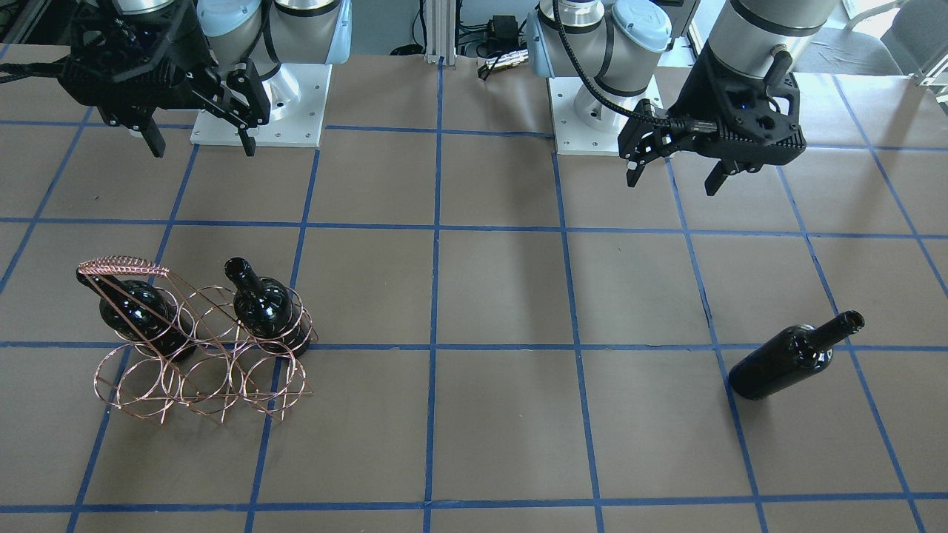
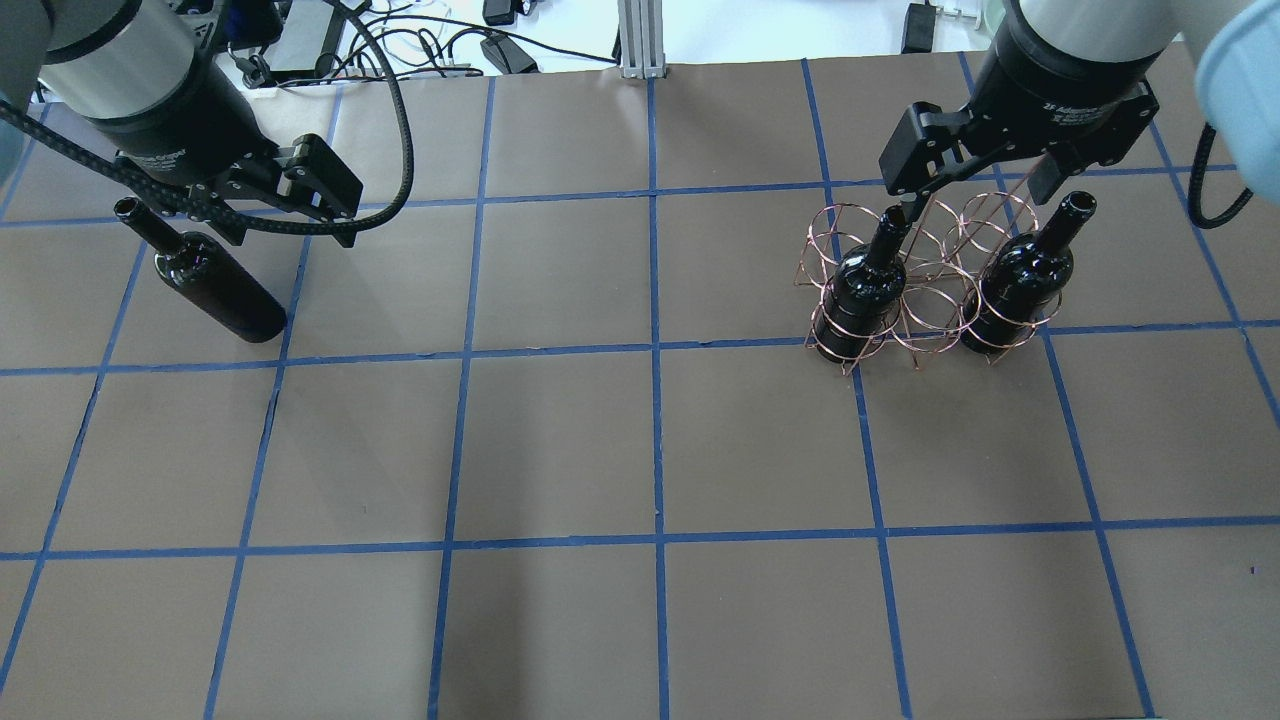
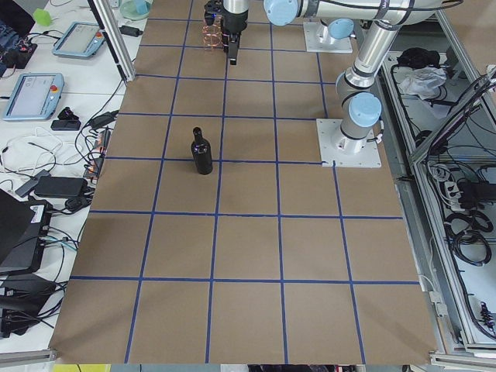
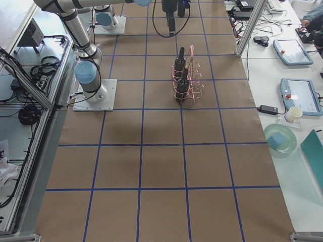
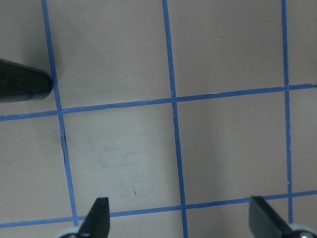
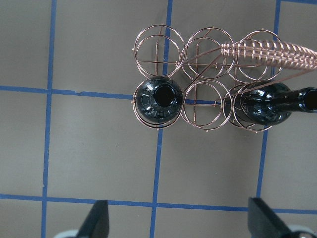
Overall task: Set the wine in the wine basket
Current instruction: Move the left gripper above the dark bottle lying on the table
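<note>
A near-black wine bottle (image 1: 792,355) stands alone and upright on the brown table; it also shows in the overhead view (image 2: 205,280) and at the left edge of the left wrist view (image 5: 22,87). My left gripper (image 1: 674,179) is open and empty, raised above the table beside it. The copper wire wine basket (image 1: 200,370) holds two more bottles, one at each end (image 6: 159,101) (image 6: 265,106), with the middle ring empty. My right gripper (image 6: 179,218) is open and empty, hovering above the basket (image 2: 925,290).
The two arm bases (image 1: 259,104) (image 1: 600,118) stand at the robot's edge of the table. Blue tape lines grid the brown surface. Side benches carry tablets (image 3: 31,93) and cables, and a green plate (image 4: 280,138).
</note>
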